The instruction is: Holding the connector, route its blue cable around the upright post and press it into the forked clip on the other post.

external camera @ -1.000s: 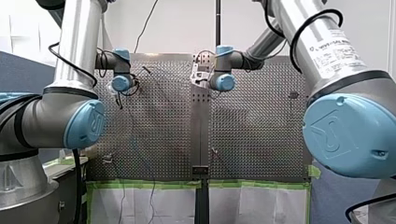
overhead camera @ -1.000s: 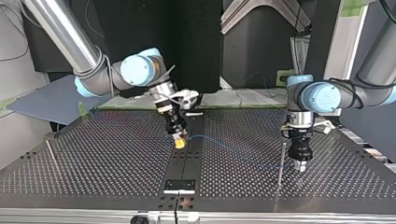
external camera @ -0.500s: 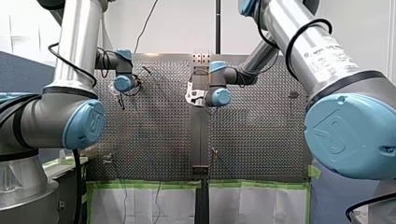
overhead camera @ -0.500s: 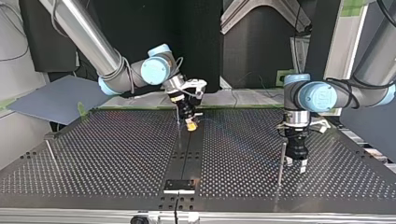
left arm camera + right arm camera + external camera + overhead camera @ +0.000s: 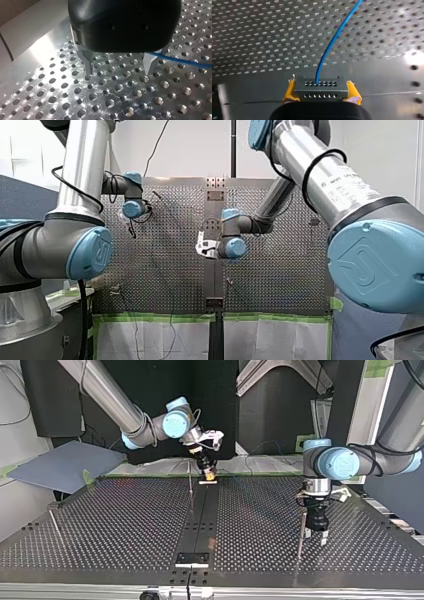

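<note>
Connector (image 5: 321, 88) clamped between the yellow pads (image 5: 290, 90) of my right gripper (image 5: 208, 476), at the far edge of the table (image 5: 100, 525) in the top view, blue cable (image 5: 332, 42) arcing away ahead. My left gripper (image 5: 117, 72) hangs spread wide and empty, just beside an upright post (image 5: 300, 532).

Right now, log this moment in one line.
right gripper: shut on connector | blue cable: runs ahead | left gripper: open, empty, beside upright post

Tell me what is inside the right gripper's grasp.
A dark connector sits clamped between the right gripper's yellow pads, the blue cable leaving its outer face. Its lower part is hidden by the gripper body.
</note>
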### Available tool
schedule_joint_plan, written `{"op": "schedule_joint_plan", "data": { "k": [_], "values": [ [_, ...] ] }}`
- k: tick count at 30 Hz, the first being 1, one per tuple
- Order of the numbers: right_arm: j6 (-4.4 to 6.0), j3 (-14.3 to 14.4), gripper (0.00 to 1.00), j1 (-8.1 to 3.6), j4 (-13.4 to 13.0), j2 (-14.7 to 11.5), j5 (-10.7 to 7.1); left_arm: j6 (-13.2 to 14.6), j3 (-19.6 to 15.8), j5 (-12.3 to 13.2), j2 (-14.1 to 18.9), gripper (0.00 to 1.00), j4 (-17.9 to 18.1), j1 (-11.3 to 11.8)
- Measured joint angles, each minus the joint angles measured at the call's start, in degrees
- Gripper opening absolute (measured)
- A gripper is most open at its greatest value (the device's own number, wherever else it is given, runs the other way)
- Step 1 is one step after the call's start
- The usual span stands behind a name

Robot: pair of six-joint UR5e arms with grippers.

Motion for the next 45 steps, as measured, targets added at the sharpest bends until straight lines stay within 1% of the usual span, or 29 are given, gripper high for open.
{"op": "schedule_joint_plan", "data": {
  "k": [1,4,7,8,11,14,17,22,25,31,38,41,45],
  "values": [
    [-0.2,0.43,0.0,0.01,-0.44,0.39,0.1,-0.02,0.0,-0.04,0.0,0.99,0.0,-0.06],
    [-1.23,1.85,0.0,0.06,-1.85,1.72,0.83,-0.04,0.0,-0.09,0.0,0.99,0.01,-0.18],
    [-2.65,3.36,0.0,0.2,-3.37,3.22,2.12,-0.05,0.0,-0.15,0.0,0.99,0.02,-0.28],
    [-3.31,4.03,0.0,0.24,-4.04,3.89,2.77,-0.05,0.0,-0.17,0.0,0.99,0.02,-0.3],
    [-4.88,5.77,0.0,0.35,-5.77,5.62,4.47,-0.05,0.0,-0.19,0.0,0.99,0.02,-0.34],
    [-5.62,7.22,0.0,0.43,-7.52,7.37,6.2,-0.05,0.0,-0.2,0.0,0.99,0.02,-0.38],
    [-5.84,7.79,0.0,0.46,-9.11,8.95,7.79,-0.05,0.0,-0.2,0.0,0.99,0.02,-0.38],
    [-5.88,7.99,0.0,0.25,-11.32,11.17,10.0,-0.05,0.0,-0.24,0.0,0.99,0.06,-0.37],
    [-5.86,8.0,0.0,-0.02,-12.58,12.43,11.26,-0.05,0.0,-0.27,0.0,0.99,0.1,-0.37],
    [-5.43,8.01,0.0,-0.78,-15.35,15.2,14.02,-0.05,0.0,-0.29,0.0,0.99,0.12,-0.37],
    [-5.35,8.0,0.0,-1.76,-19.03,18.88,17.51,-0.05,0.0,-0.29,0.0,0.99,0.13,-0.37],
    [-5.33,8.01,0.0,-2.17,-20.57,20.42,18.45,-0.05,0.0,-0.29,0.01,0.99,0.15,-0.37],
    [-5.3,8.01,0.0,-2.4,-22.56,22.41,18.84,-0.05,0.0,-0.29,0.0,0.99,0.17,-0.29]
  ]
}}
